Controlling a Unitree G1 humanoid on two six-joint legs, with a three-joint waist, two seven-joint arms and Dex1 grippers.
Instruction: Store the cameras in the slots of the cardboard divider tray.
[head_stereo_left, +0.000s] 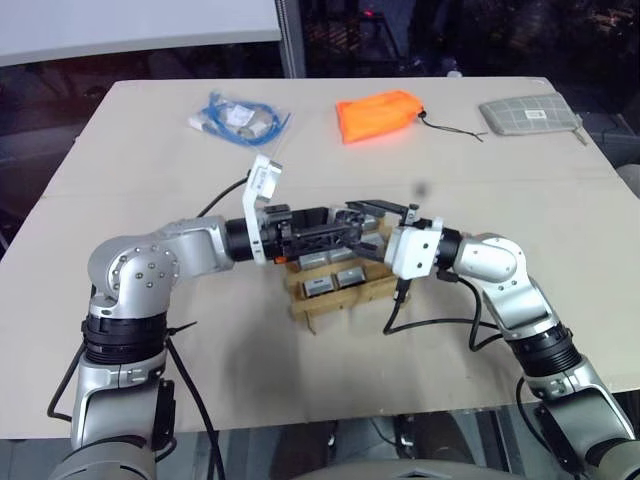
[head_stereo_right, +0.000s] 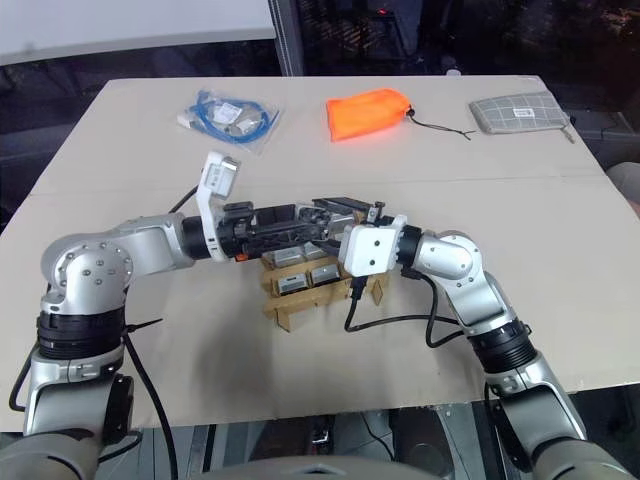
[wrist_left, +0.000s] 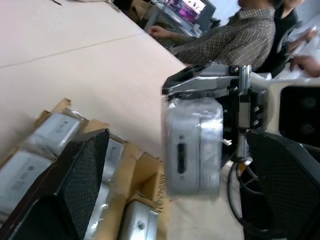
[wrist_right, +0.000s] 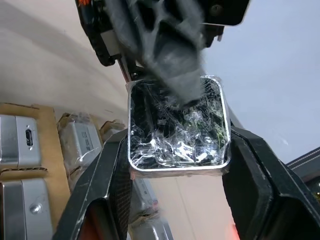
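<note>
Right now my right gripper (wrist_right: 175, 150) is holding a plastic-wrapped silver camera (wrist_right: 177, 125) in the air, its jaws clamped on the camera's two sides. My left gripper (wrist_left: 170, 175) is facing it with its jaws standing wide apart, one finger on each side of the camera but neither touching it. Both arms are meeting just above the cardboard divider tray (head_stereo_left: 345, 297), which is sitting near the middle of the worktop (head_stereo_left: 120, 150), somewhat toward the near edge. Several other cameras (head_stereo_left: 332, 281) are already lying in the tray's slots, their grey faces showing between the tan slats; how many slots are filled I cannot tell, as my arms are covering part of the grid. Along the far edge an orange drawstring bag (head_stereo_left: 378, 114) is lying near the middle, a grey checked pouch (head_stereo_left: 528, 113) toward the far right corner, and a clear packet with a blue cable (head_stereo_left: 238, 119) to the far left.
</note>
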